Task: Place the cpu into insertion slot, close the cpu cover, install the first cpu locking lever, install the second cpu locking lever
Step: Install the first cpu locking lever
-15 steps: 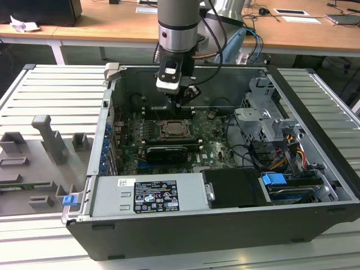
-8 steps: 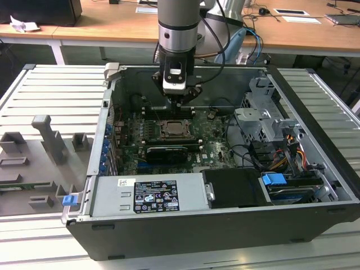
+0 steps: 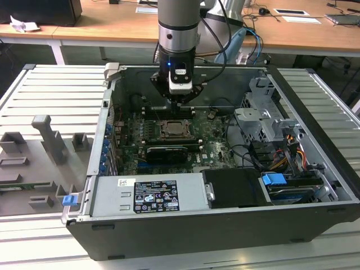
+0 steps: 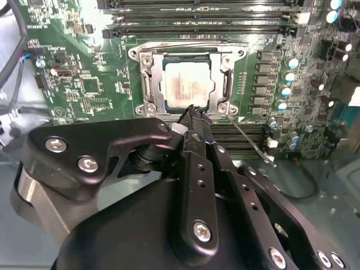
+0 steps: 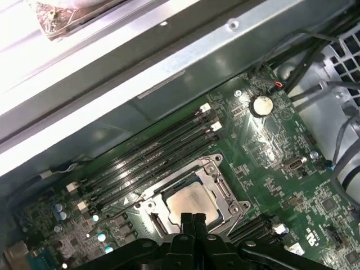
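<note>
One cpu [image 4: 187, 84], flat pale silver-beige square, framed by one silver cpu cover [image 4: 151, 84]; the single claw [image 4: 194, 113] is pinched narrow at its edge.

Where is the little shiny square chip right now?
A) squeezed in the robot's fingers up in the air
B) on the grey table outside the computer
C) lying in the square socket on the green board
C: in the second wrist view the cpu lies flat inside the insertion slot on the green board, with the gripper at its edge, not holding it.
</note>
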Action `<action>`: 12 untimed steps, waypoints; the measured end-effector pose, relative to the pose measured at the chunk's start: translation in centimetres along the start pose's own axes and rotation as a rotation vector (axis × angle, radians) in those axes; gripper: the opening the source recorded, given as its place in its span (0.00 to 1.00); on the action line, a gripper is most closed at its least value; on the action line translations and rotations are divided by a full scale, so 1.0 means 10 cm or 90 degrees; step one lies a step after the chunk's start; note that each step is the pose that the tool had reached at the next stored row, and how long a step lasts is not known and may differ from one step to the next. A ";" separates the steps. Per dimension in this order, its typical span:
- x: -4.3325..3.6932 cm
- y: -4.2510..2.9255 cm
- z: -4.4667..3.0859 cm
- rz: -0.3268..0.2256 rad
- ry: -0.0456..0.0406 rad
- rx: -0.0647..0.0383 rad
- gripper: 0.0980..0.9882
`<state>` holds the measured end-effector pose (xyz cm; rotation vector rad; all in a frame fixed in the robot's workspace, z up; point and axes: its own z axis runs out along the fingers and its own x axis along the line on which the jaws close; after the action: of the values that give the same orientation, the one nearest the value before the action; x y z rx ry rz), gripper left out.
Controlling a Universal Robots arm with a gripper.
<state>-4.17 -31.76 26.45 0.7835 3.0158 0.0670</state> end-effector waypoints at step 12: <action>0.000 0.000 0.002 -0.136 0.0065 -0.002 0.01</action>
<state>-4.17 -31.77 26.43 0.4572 3.0869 0.0707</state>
